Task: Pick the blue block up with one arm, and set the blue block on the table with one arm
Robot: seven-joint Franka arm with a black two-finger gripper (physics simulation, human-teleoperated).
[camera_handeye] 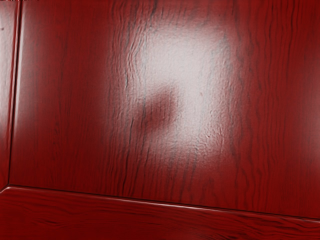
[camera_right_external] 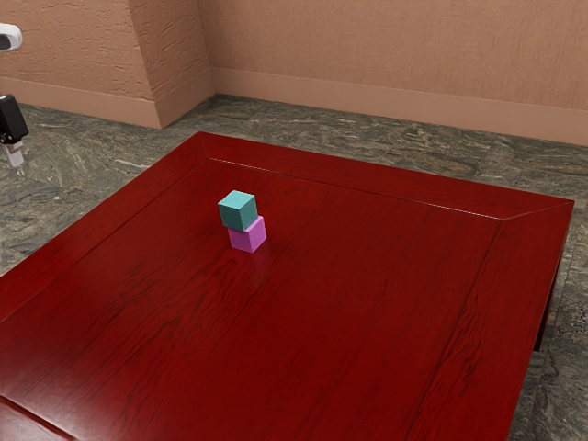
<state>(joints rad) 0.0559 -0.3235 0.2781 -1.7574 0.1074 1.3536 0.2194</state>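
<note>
Black against the grey-green floor [camera_right_external: 73, 170], the end effector [camera_right_external: 16, 166] hung at the exterior view's left edge, well apart from both blocks. From my seat at the controls I could not tell whether it was wide or narrow. My wrist view faced the red wood of the tabletop [camera_right_external: 367, 303], its grain running under a pale glare [camera_handeye: 200, 100] that had a dark smudge in it.

Further right in the exterior view came the block I took for the task's blue one. The blue block [camera_right_external: 239, 211], really closer to teal, sat on top of the pink block [camera_right_external: 247, 236], touching it and a little offset toward the exterior view's left. The pink block rested directly on the tabletop, which ran on toward the right with its raised border.

I judged the job as undone from that layout: the blue block was neither in my grip nor down on the wood. Ahead of me lay the approach, the grasp, the lift off its pink support, and then the setting down on the tabletop and the release. The task named no container; the pink block served only as a perch, a support with nothing inside it to account for.
</note>
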